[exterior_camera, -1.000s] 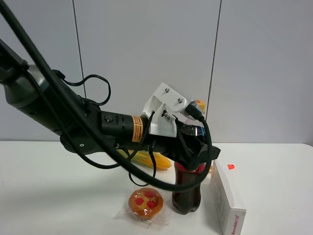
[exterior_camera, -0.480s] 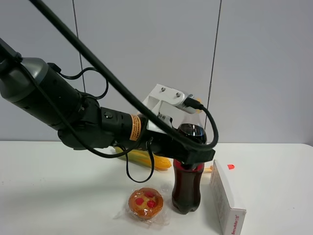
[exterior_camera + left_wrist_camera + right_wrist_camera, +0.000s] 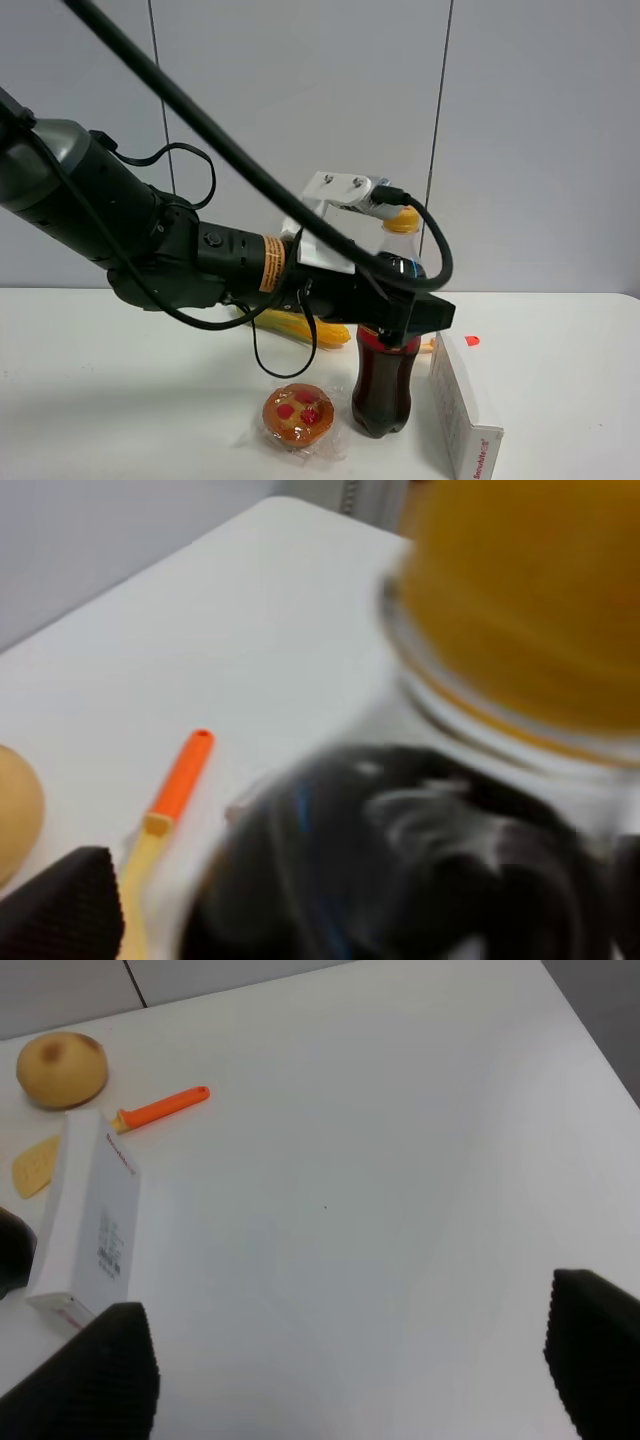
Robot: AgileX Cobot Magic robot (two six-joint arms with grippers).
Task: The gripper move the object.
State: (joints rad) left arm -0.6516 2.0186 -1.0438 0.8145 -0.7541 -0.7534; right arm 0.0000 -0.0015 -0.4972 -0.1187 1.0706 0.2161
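Note:
The cola bottle stands upright on the white table, dark below, with a red label and a yellow cap. My left gripper, black with a white bracket on top, reaches across and sits around the bottle's shoulder. In the left wrist view the cap is close and blurred, and one finger pad stands apart from the bottle, so the jaws look open. My right gripper is open and empty over bare table.
A corn cob lies behind the arm. A wrapped round pastry sits left of the bottle. A white box stands right of it, also in the right wrist view. An orange-handled tool and a round yellow item lie beyond.
My left wrist has levelled out around the bottle, so the yellow cap now shows above the gripper. The bottle has stayed in place.

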